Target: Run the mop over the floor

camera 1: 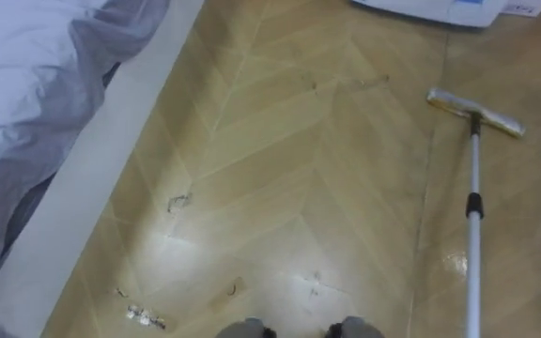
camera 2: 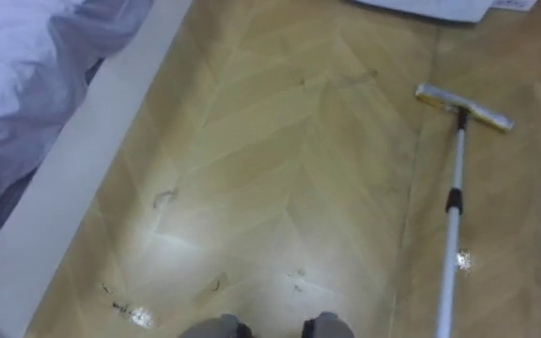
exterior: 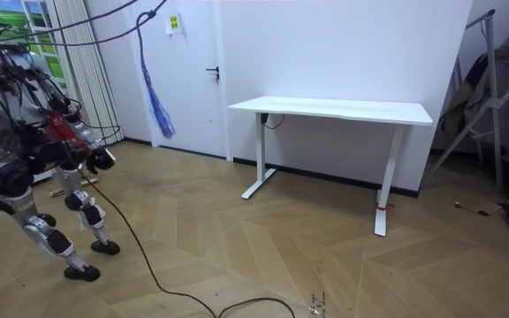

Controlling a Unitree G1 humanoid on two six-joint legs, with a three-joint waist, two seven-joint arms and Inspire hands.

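1 mop (camera 1: pixel 474 188), head flat on wooden floor (camera 1: pixel 299 188), well right of bed (camera 1: pixel 26 84)

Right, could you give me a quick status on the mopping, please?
Mop ahead right, head flat on floor, handle running off the lower edge; grip unconfirmed. Scraps near bed. Nothing blocking.
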